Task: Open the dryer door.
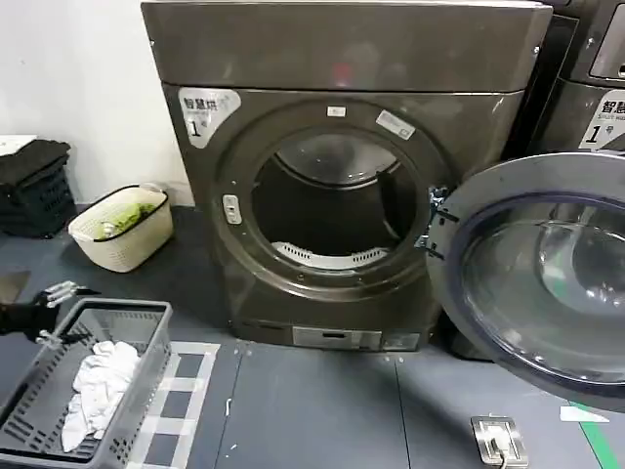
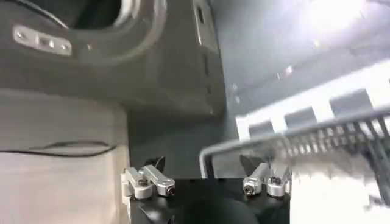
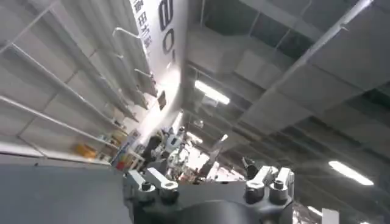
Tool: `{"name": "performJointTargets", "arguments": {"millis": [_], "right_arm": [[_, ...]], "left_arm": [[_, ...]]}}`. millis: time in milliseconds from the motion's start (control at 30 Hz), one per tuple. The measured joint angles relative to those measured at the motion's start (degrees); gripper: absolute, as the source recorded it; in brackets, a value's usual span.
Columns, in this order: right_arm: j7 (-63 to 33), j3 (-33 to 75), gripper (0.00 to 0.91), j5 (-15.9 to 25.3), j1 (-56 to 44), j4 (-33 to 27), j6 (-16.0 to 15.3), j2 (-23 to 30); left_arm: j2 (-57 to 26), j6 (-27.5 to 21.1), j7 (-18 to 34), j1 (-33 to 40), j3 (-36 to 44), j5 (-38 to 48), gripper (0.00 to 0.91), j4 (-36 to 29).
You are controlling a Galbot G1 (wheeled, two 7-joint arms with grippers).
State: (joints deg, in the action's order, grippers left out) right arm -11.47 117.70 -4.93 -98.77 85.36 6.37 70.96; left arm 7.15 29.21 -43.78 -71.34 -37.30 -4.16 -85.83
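The dryer door (image 1: 547, 283), chrome-rimmed with dark glass, stands swung wide open to the right, hinged beside the drum opening (image 1: 327, 200). The drum looks empty. My left gripper (image 1: 59, 313) hovers far off to the left, low by a grey plastic basket, open with nothing between its fingers. In the left wrist view the left gripper (image 2: 204, 164) is open above the basket rim (image 2: 292, 137), with the dryer's front (image 2: 91, 67) beyond. In its own view the right gripper (image 3: 201, 167) is open, holds nothing and faces up at a ceiling.
The grey plastic basket (image 1: 146, 332) holds white cloth (image 1: 98, 386). A cream basket (image 1: 122, 230) with green items sits by the wall, next to a dark folded stack (image 1: 34, 186). A second machine (image 1: 586, 88) stands at the right. A metal plate (image 1: 498, 440) lies on the floor.
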Motion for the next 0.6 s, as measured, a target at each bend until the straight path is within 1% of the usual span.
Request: {"name": "performJointTargets", "arguments": {"millis": [167, 267, 367, 500, 600], "right_arm": [[0.2, -0.5, 0.907, 0.0, 0.3, -0.2, 0.1, 0.2], [0.5, -0.7, 0.907, -0.1, 0.3, 0.0, 0.5, 0.4], [0.7, -0.7, 0.907, -0.4, 0.4, -0.1, 1.5, 0.6], [1.3, -0.8, 0.907, -0.6, 0.4, -0.1, 2.2, 1.0], [2.0, -0.8, 0.907, -1.6, 0.3, 0.2, 2.5, 1.5]], "left_arm": [[-2.1, 2.4, 0.2, 1.1, 1.8, -6.1, 0.907, 2.9], [-3.8, 2.7, 0.9, 1.1, 2.3, -9.5, 0.907, 4.1], [-5.3, 3.8, 1.8, 0.3, 2.3, -12.9, 0.907, 4.7], [-7.1, 6.9, 3.4, -1.5, 2.3, -18.1, 0.907, 4.6], [-8.2, 10.1, 4.9, -3.6, 2.3, -22.7, 0.907, 3.9]]}}
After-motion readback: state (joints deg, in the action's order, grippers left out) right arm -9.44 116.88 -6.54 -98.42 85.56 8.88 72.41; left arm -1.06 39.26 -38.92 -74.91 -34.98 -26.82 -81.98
